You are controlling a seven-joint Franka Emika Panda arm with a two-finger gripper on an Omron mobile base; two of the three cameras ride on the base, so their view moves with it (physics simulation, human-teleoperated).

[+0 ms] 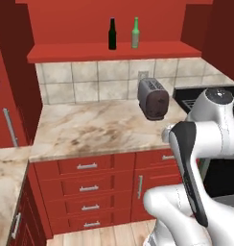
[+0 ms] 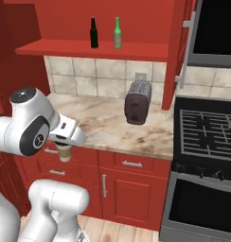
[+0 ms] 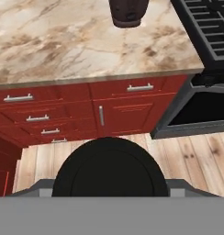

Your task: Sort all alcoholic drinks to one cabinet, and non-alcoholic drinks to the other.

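Two slim glass bottles stand side by side on the open red cabinet shelf (image 1: 66,53): a near-black one (image 1: 112,34) (image 2: 93,33) and a green one (image 1: 135,33) (image 2: 117,33). My gripper (image 2: 64,143) hangs in front of the counter edge, well below that shelf, shut on a short tan paper cup (image 2: 65,153). The cup's dark lid (image 3: 109,170) bulks large at the bottom of the hand view, between grey fingers (image 3: 38,187). The blue plastic bottle is out of view.
A dark toaster (image 1: 153,98) (image 2: 137,101) sits on the marble counter (image 1: 90,129) under the shelf. A black stove (image 2: 207,127) with its oven adjoins the counter on the right. Red drawers (image 3: 40,117) and a wooden floor (image 3: 187,160) lie below my hand.
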